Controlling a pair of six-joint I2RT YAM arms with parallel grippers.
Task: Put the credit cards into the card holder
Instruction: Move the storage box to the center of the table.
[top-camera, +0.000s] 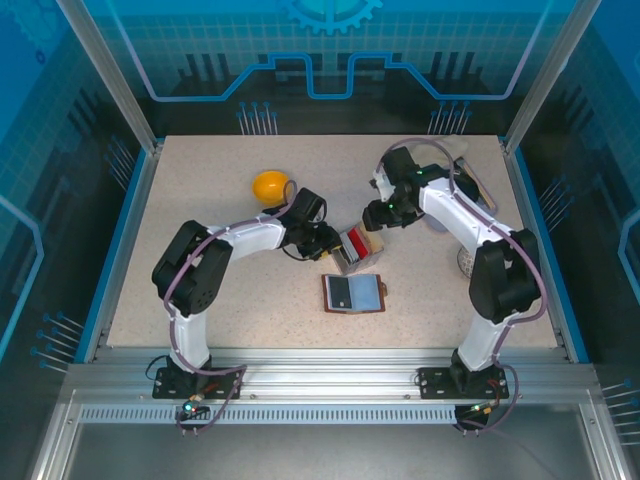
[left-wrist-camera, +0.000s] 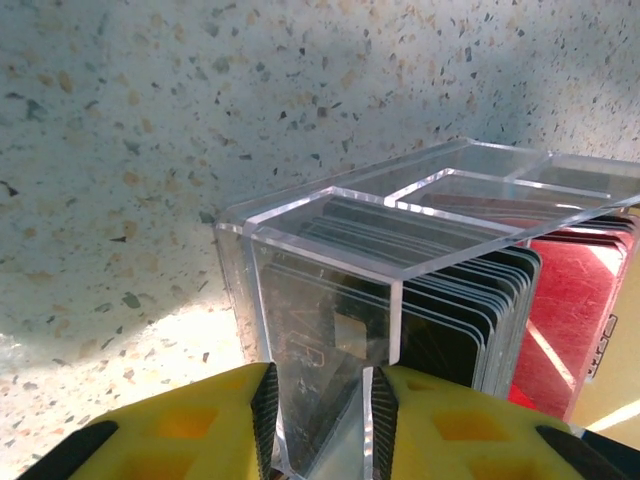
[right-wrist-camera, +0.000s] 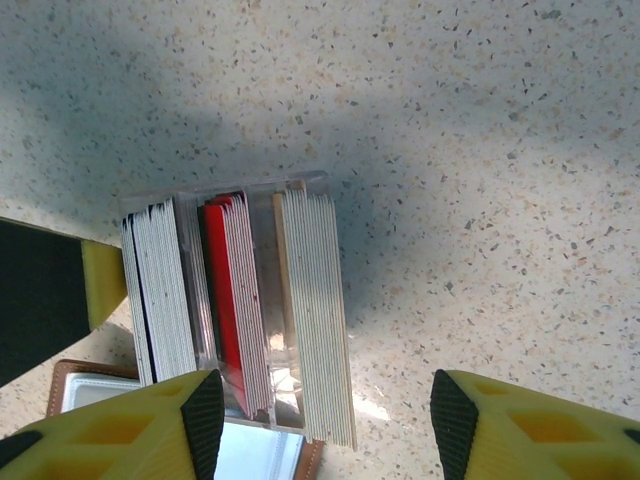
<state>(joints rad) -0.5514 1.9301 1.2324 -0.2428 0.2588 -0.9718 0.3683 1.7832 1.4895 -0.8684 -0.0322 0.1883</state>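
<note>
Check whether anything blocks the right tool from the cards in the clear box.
Nothing visible. The cards stand on edge in the box, tops exposed below the open right tool. The left tool pinches the box's end wall, off to one side.

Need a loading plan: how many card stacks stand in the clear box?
3 in the clear box, seen from the right wrist: a grey-and-black stack on the left, a red stack in the middle, a white stack on the right. None seems hidden.
</note>
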